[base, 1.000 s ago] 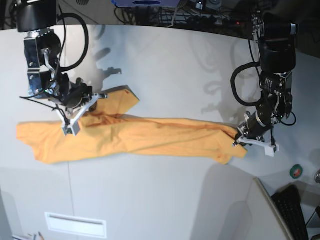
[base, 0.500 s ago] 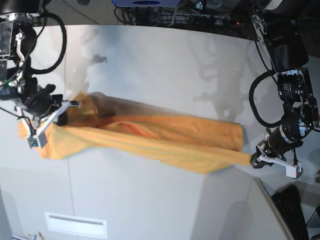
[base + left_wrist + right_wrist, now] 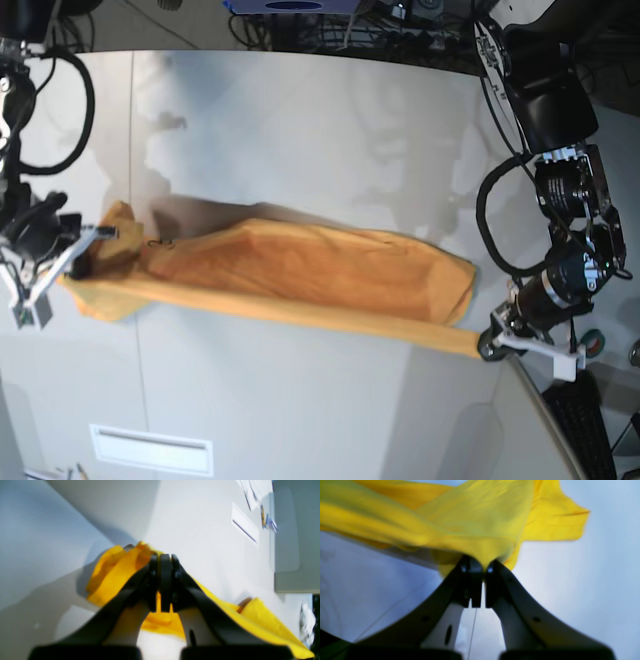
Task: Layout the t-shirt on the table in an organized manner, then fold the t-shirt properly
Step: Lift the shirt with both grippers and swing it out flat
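Stretching the light orange short-sleeved cotton t-shirt (image 3: pixel 300 275) taut between them, the left gripper (image 3: pixel 497 342) at the near right corner of the large, smooth white-grey tabletop (image 3: pixel 330 130) and the right gripper (image 3: pixel 62 262) at its left edge each hold a pinch of fabric clenched between closed jaws. The garment hangs as a long band across the tabletop's middle, its far side sagging towards the surface. Spreading it well probably calls for lowering both ends together at even tension, so the cloth settles flat without bunching.
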You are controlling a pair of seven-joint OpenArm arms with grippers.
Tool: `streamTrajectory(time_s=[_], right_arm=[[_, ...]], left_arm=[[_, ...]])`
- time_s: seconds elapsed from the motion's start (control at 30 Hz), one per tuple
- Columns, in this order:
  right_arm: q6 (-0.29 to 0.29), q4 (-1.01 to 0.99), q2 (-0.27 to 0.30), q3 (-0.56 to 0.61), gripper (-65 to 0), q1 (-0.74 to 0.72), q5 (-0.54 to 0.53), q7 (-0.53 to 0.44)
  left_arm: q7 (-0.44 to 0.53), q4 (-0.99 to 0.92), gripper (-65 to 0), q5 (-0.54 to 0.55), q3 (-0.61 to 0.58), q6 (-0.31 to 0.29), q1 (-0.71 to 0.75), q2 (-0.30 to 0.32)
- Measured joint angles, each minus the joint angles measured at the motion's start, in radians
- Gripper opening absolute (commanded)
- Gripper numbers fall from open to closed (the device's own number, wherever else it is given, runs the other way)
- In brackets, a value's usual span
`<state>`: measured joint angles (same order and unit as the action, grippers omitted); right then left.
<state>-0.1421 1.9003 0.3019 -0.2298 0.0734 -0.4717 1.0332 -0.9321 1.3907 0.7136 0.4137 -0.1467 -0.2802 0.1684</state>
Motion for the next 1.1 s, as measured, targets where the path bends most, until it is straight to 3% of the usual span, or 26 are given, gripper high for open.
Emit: streamTrajectory(time_s=[0.1, 0.23, 0.37, 0.47, 0.57, 0.77, 0.87, 0.93, 1.0, 1.1], right_arm=[[-0.003, -0.044, 0.057, 0.0, -65.0, -0.109, 0.002, -0.016], [-0.006, -0.138, 0.106, 0.001, -65.0, -0.218, -0.001, -0.01], [-0.011, -0.236, 0.143, 0.001, -65.0, -0.353, -0.01, -0.018], [-0.016, -0.307, 0.179, 0.005, -65.0, -0.468, -0.018, -0.029], [-0.017, -0.366, 0.216, 0.005, -65.0, -0.57, -0.016, -0.102], [-0.021, -0.36, 0.295, 0.004, -65.0, -0.748, -0.018, -0.159], [-0.014, -0.288, 0.327, -0.016, -65.0, -0.734, -0.008, -0.146], [-0.006, -0.222, 0.324, -0.064, -65.0, -0.636, -0.004, -0.154], [-0.013, -0.169, 0.301, -0.105, -65.0, -0.487, -0.011, -0.142], [-0.012, -0.142, 0.233, -0.137, -65.0, -0.304, -0.006, -0.13]], left_arm=[[0.004, -0.03, -65.0, 0.008, -0.072, 0.003, -0.117, 0.001], [0.016, -0.095, -65.0, 0.022, -0.143, 0.066, -0.245, 0.001], [0.013, -0.195, -65.0, 0.019, -0.184, 0.071, -0.359, -0.005], [0.102, -0.27, -65.0, 0.021, -0.214, 0.07, -0.47, -0.022], [0.169, -0.367, -65.0, 0.035, -0.267, 0.063, -0.592, -0.034], [0.196, -0.442, -65.0, 0.035, -0.297, 0.069, -0.765, -0.072], [0.209, -0.31, -65.0, 0.046, -0.298, 0.066, -0.731, -0.087], [0.226, -0.194, -65.0, 0.055, -0.299, 0.056, -0.641, -0.085], [0.214, -0.103, -65.0, 0.042, -0.307, 0.07, -0.5, -0.073], [0.118, -0.005, -65.0, 0.021, -0.302, 0.079, -0.286, -0.052]])
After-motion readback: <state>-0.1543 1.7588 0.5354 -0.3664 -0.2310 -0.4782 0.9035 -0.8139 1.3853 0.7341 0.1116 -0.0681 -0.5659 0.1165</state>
